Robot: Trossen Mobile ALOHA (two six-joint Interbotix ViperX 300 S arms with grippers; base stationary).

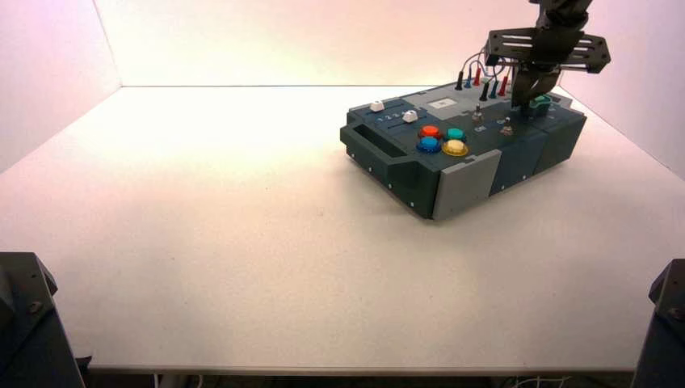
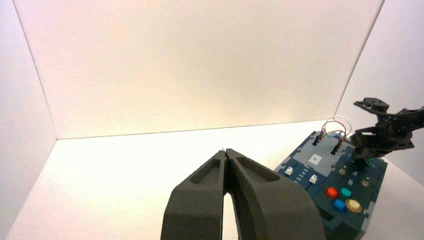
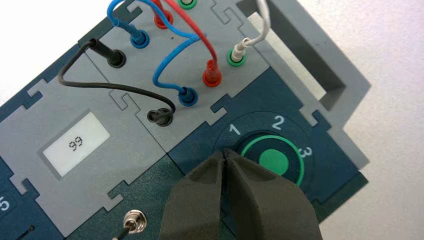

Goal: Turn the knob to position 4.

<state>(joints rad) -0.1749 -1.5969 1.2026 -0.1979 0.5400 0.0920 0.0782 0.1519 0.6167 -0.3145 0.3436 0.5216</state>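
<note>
Green and glossy, the knob (image 3: 273, 161) sat in a dark round recess at the far right corner of the box (image 1: 464, 179), with the white numerals 1, 2 and 3 printed around its rim on the side I could see. Its pointer was hidden under the right gripper (image 3: 227, 152), so I could not tell where it was aimed. That gripper hung directly over the knob, its two dark fingers (image 3: 260, 195) pressed together at the tips, which lay just beside the knob's edge near the numeral 1; whether they touched it I could not tell. From above, the right gripper (image 1: 535, 99) came down from the far right onto that corner of the box.

Just beyond the knob lay a grey panel of sockets with black, blue, red and white wires (image 3: 197, 37) looped between them. Left of those sat a small display (image 3: 76, 143) that read 99. A metal toggle switch (image 3: 134, 221) stood on the near side of the display.

Farther toward the near left of the box were four round push buttons (image 1: 442, 139), red, teal, blue and yellow, clustered together. Beyond them were two white slider caps (image 1: 393, 111) beside a row of numbers.

The box stood turned at an angle on the far right part of the white table (image 1: 242, 242). The left gripper (image 2: 227, 155) waited well away on the near left, its fingers closed on nothing.
</note>
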